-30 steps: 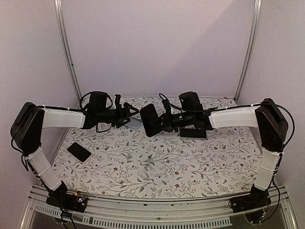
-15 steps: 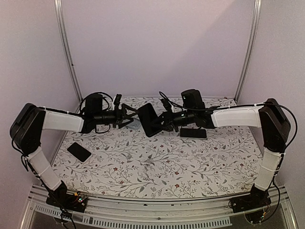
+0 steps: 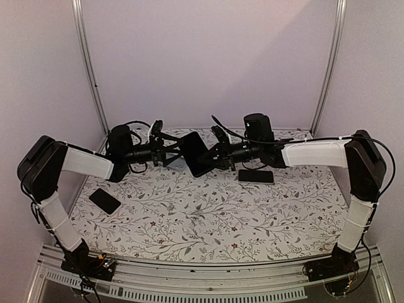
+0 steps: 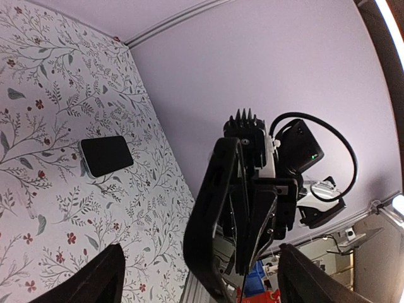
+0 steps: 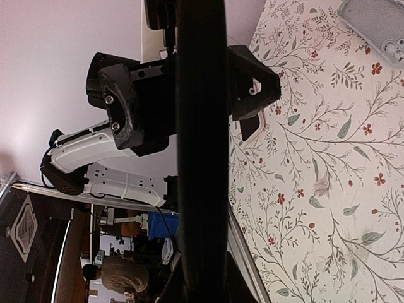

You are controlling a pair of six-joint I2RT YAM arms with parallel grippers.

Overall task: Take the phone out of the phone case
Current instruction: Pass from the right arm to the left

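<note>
The phone in its black phone case (image 3: pixel 195 153) hangs in the air over the back of the table, and my right gripper (image 3: pixel 212 154) is shut on its right end. In the right wrist view the phone case (image 5: pixel 202 158) is a dark bar seen edge-on, running up from the right gripper (image 5: pixel 203 281). My left gripper (image 3: pixel 174 151) is open, its jaws standing to either side of the case's left end. In the left wrist view the phone case (image 4: pixel 211 227) stands edge-on between the wide-apart fingers (image 4: pixel 95 281), touching neither.
A dark phone (image 3: pixel 255 176) lies flat below the right arm and another phone (image 3: pixel 105 201) lies near the left edge of the floral table (image 3: pixel 208 221). A grey empty case (image 5: pixel 379 22) lies on the table. Metal posts (image 3: pixel 88 69) frame the back corners.
The left gripper has moved up beside the phone case, its jaws now astride the case's end and slightly narrower. The right arm has carried the case a little left and up.
</note>
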